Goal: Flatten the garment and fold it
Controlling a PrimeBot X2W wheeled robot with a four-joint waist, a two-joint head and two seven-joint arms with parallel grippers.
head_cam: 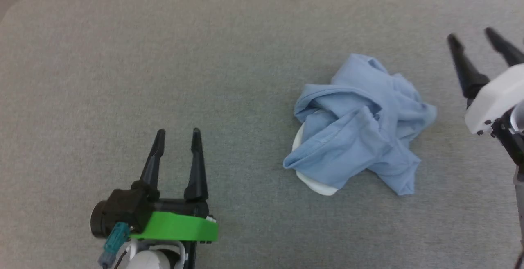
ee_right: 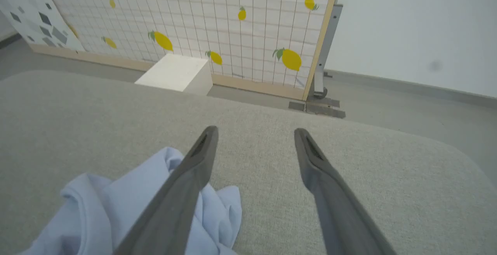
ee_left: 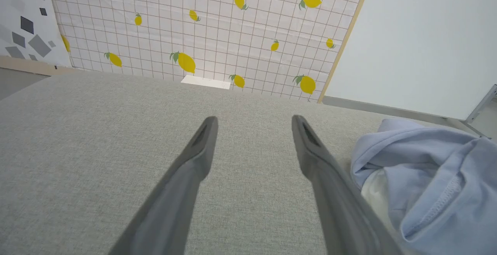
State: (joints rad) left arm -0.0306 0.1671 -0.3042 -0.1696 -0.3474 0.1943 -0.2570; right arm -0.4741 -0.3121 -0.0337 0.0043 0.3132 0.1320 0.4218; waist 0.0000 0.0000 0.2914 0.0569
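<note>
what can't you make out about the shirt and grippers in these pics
1. Head view: the garment is crumpled, so its own folds hide the sleeves, collar and any print.
2. Head view: the white inner panel lies mostly under blue cloth.
3. Head view: the right gripper is cut off behind its fingers by the right edge.
4. Left wrist view: the garment runs off the right and bottom edges.

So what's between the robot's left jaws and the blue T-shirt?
Nothing. In the head view, the stretch of grey surface between the left jaws and the crumpled blue T-shirt is bare.
</note>
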